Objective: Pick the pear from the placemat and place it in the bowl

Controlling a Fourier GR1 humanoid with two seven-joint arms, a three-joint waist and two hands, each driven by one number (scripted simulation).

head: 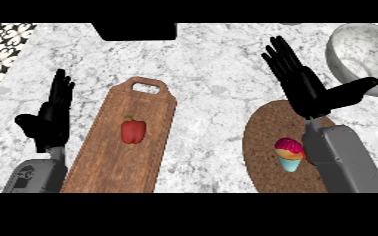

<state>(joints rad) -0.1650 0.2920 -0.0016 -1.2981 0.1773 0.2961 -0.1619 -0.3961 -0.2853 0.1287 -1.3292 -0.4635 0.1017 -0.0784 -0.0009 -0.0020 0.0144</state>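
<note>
1. Grey forearms are entering from the view's lower edge; the right forearm point(339, 160) is lying over the right side of the round brown placemat point(266, 130) and is covering part of it.
2. Above it, the right hand point(306, 87) is hovering over the placemat's far edge with fingers straight and thumb spread, grasping nothing.
3. At the view's left edge, the left hand point(52, 117) is resting with fingers up and relaxed, also holding nothing.
4. No pear is showing anywhere. It may be lying on the placemat under the right forearm, but I cannot tell, so its heading and long axis cannot be judged either.
5. What is showing on the placemat is a small cupcake, just beside the forearm, with its pink top toward the far side and its teal cup toward the lower edge.
6. Nothing of the task is looking done: the pale bowl point(347, 55) at the upper right is showing no fruit inside, and grasp, lift, carry and release are all remaining.
7. Well apart, a red bell pepper point(133, 131) is sitting on the wooden cutting board point(118, 155).
</note>
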